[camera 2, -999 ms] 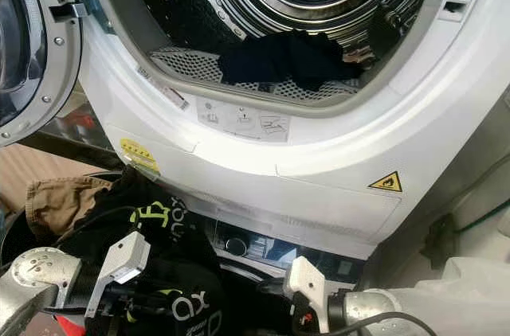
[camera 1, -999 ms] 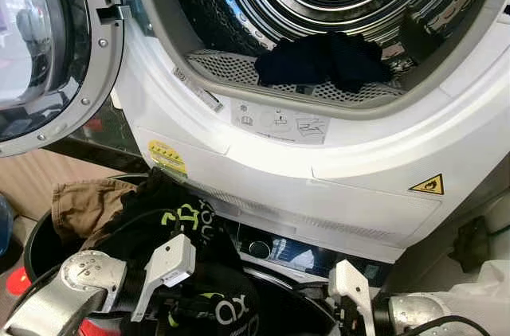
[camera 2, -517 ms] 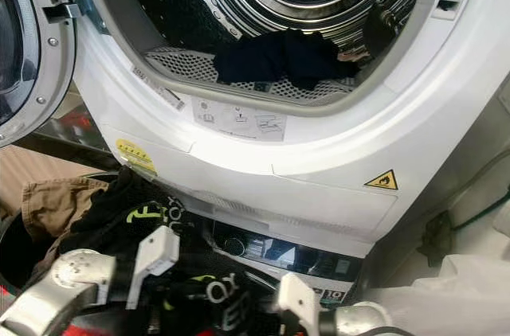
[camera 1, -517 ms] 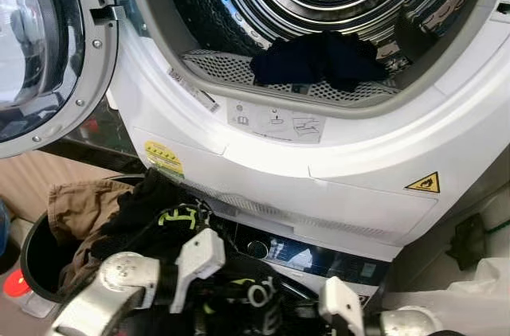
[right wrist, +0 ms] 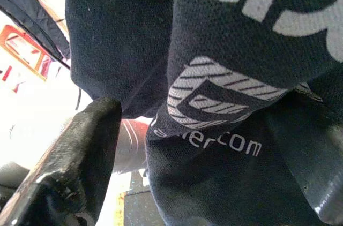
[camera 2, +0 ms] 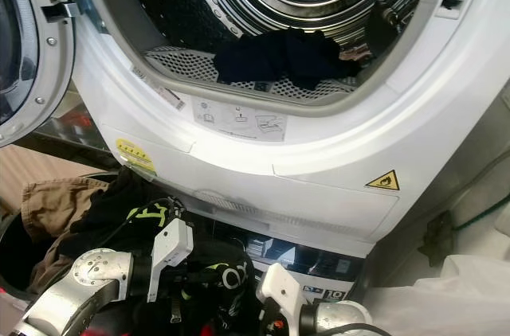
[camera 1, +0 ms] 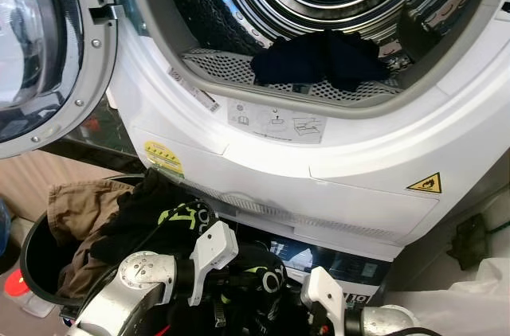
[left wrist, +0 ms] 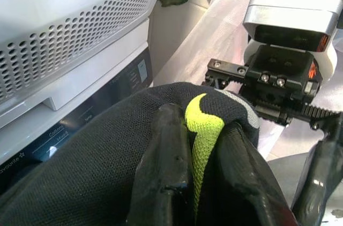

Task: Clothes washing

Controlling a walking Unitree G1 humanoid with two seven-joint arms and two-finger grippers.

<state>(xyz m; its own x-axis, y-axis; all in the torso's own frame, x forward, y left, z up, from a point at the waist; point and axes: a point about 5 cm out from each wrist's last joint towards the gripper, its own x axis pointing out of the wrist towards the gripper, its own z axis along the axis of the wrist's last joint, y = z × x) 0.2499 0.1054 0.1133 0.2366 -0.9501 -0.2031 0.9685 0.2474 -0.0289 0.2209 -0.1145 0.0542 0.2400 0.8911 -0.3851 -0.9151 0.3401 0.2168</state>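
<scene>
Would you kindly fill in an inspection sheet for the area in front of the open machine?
Surface: nothing seen.
Job's things: dark garment lying at the drum mouth; black jersey with lime print held low; brown garment in the black basket.
Clutter: red-capped bottle beside the black basket.
Grippers: left gripper shut on the jersey; right gripper around jersey fabric, fingers apart.
Cables: black lead at the right.
Surroundings: door swung open left; flame warning sticker.

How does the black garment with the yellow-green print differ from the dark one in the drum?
The black printed garment hangs below the machine, pinched by the left gripper; the dark garment lies loose at the drum's front lip, touched by nothing. The first carries yellow-green and white lettering; the second looks plain. Both are dark fabric.
</scene>
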